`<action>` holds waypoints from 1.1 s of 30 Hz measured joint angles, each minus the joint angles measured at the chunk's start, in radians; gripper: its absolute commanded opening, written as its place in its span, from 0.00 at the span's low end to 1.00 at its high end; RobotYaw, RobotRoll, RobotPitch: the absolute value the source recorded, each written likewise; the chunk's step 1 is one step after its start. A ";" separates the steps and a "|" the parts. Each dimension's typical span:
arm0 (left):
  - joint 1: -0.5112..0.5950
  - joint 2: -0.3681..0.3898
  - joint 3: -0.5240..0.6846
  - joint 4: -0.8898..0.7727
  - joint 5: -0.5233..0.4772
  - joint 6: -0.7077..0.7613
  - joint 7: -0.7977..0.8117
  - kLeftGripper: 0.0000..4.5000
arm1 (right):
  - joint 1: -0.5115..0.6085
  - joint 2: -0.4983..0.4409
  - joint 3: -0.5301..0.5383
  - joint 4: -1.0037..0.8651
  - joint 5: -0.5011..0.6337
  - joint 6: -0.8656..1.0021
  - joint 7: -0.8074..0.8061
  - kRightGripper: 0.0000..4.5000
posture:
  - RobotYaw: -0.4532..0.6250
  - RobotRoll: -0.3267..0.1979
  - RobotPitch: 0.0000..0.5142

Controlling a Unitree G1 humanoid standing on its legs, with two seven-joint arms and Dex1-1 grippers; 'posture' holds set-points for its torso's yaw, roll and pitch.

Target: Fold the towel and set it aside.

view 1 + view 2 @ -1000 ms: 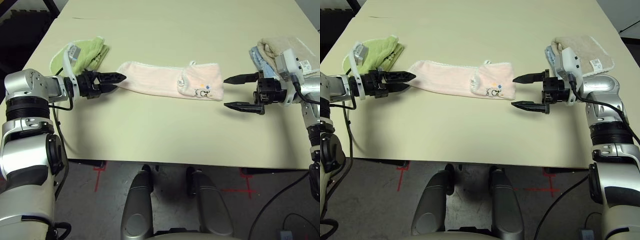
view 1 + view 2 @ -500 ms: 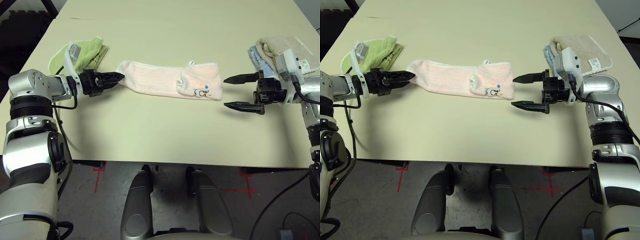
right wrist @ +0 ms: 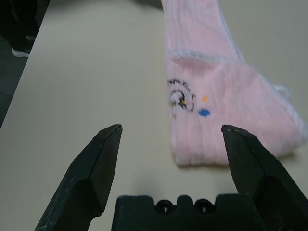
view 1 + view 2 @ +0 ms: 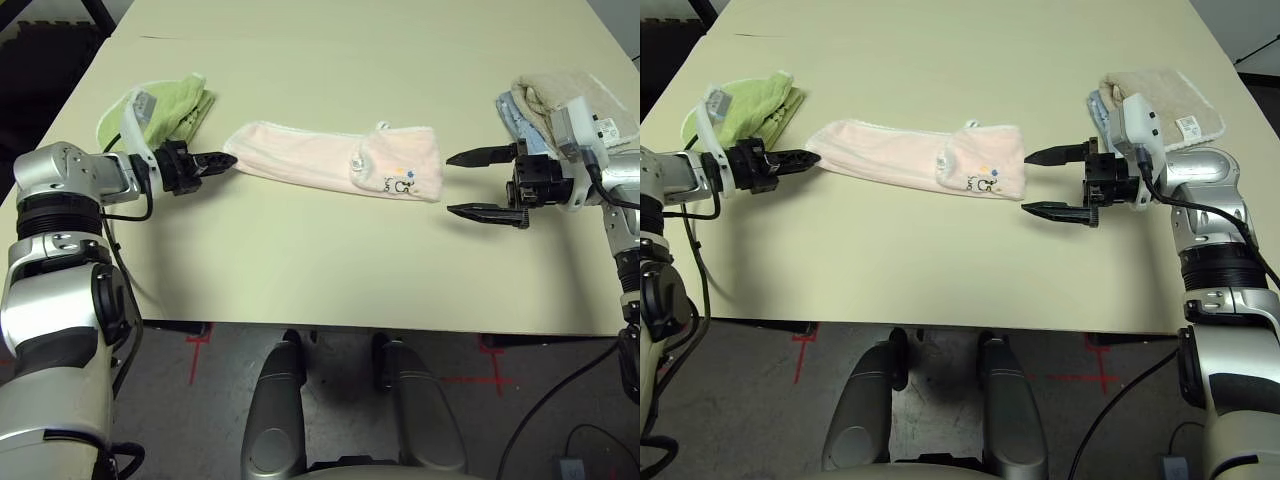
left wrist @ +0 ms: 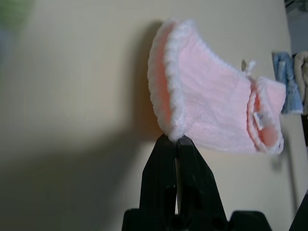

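Towel [image 4: 335, 161]: soft, limp terry; left gripper [image 5: 176, 140] pinched on its near end; right gripper [image 3: 171, 139] open, just short of far end.

Setting: robotics laboratory or test bay. Evidence: large plain beige desk [image 4: 330, 270] with a bare matte top, standing on a grey concrete floor [image 4: 520, 400]; red tape crosses [image 4: 196, 345] stuck to the floor along the desk's near edge as position marks; loose black cable [image 4: 560, 395] trailing over the floor at the right; dark foam floor matting [image 4: 45, 55] beyond the desk's far left corner. No household furnishings or decoration visible.
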 measured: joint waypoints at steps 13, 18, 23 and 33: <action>0.075 0.159 -0.151 -0.072 0.020 -0.039 -0.242 0.01 | -0.018 0.005 0.002 0.041 -0.005 -0.010 0.000 1.00 | 0.45 0.62 0.48; 0.066 0.159 -0.175 -0.076 0.030 -0.080 -0.283 0.01 | -0.031 0.009 0.003 0.060 -0.007 -0.019 0.000 1.00 | 0.45 0.62 0.48; 0.012 0.118 -0.195 -0.174 0.011 -0.084 -0.345 0.01 | -0.037 0.011 0.004 0.072 -0.009 -0.025 -0.001 1.00 | 0.45 0.62 0.48; -0.086 -0.010 -0.203 -0.417 -0.108 0.018 -0.376 0.01 | -0.042 0.011 0.004 0.092 -0.017 -0.040 -0.021 1.00 | 0.44 0.62 0.48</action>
